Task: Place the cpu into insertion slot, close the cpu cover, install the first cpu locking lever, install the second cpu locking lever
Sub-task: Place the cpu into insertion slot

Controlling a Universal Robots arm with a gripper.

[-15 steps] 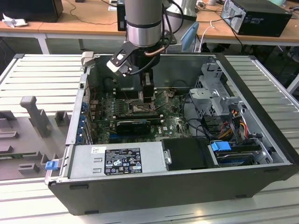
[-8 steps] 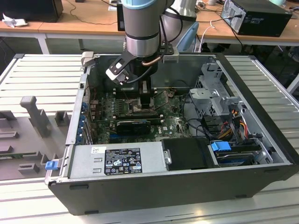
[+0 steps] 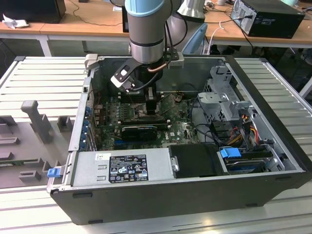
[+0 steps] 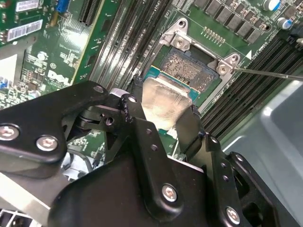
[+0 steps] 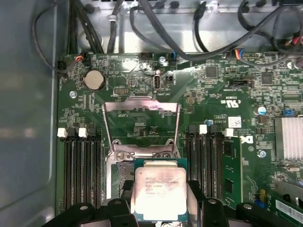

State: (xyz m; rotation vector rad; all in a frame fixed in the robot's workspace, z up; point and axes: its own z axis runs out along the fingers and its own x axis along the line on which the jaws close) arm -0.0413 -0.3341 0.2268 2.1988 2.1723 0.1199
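Observation:
My gripper [image 5: 160,196] is shut on the cpu [image 5: 158,187], a silver-topped square chip held by two opposite edges between black fingers [image 5: 124,191]. It hangs just over the insertion slot [image 4: 189,66], whose dark pin field shows beyond the chip's edge; I cannot tell whether the chip touches it. The cpu cover [image 5: 141,100], a thin metal frame with a square window, stands swung open past the socket. A thin wire lever [image 4: 265,73] sticks out beside the socket corner. In the exterior view the gripper [image 3: 152,108] reaches down into the open computer case over the green motherboard [image 3: 180,127].
Black memory slots [image 5: 80,161] flank the socket on both sides. A silver heatsink [image 5: 289,137] sits on the board. A power supply [image 3: 122,168] and a drive cage [image 3: 219,105] with cables crowd the case's near and right sides in the exterior view.

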